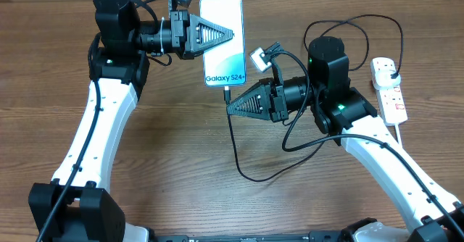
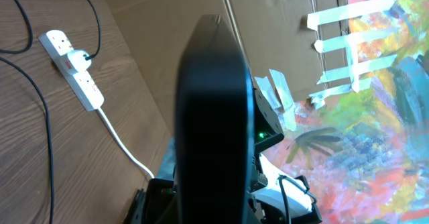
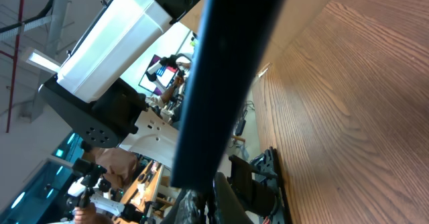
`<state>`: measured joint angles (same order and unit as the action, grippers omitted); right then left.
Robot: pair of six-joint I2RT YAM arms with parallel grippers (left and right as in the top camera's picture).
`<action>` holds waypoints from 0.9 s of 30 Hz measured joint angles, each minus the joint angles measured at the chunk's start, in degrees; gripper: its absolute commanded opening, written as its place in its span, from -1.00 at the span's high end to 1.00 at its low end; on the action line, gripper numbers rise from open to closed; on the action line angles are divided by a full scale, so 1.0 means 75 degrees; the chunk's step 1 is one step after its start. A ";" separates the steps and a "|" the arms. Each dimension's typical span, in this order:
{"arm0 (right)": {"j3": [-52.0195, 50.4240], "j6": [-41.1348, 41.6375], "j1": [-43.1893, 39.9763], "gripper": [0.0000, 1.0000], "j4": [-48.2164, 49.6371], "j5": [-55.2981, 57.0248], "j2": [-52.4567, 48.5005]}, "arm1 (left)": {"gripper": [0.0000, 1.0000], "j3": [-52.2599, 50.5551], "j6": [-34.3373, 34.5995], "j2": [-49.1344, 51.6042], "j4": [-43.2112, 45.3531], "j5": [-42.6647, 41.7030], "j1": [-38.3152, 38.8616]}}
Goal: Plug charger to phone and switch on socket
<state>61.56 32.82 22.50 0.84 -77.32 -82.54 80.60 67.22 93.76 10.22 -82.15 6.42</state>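
Even, bright light from above falls on the table (image 1: 181, 169), leaving only faint, soft shadows beside the arms. The phone (image 1: 221, 43) glows pale blue, its lettering crisp and free of glare. At the left wrist, the left fingers (image 2: 208, 117) loom as a dark blur while the socket (image 2: 74, 73) stays sharp. The right fingers (image 3: 228, 76) blur likewise against crisp wood grain and washed-out highlights.

Left arm (image 1: 98, 122) and right arm (image 1: 384, 151) each rise from the near edge and bend inward at the wrist. Left gripper (image 1: 233, 33) points right, jaws pressed together. Right gripper (image 1: 229, 106) points left, jaws likewise closed, 2 tips staggered front to back and well apart.
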 measured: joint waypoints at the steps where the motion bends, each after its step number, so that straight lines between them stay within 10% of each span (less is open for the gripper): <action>1: 0.0000 -0.0003 0.0000 0.93 0.0003 0.0006 0.0000 | 0.92 0.0000 -0.0015 0.0000 0.0000 -0.0009 -0.0003; 27: 0.0000 0.0224 0.0000 0.93 0.0023 0.0119 0.0000 | 0.92 0.0000 0.0044 0.0000 0.0000 0.0044 -0.0003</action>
<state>61.56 34.50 22.50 1.02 -76.42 -82.54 80.60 67.55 93.76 10.22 -81.82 6.39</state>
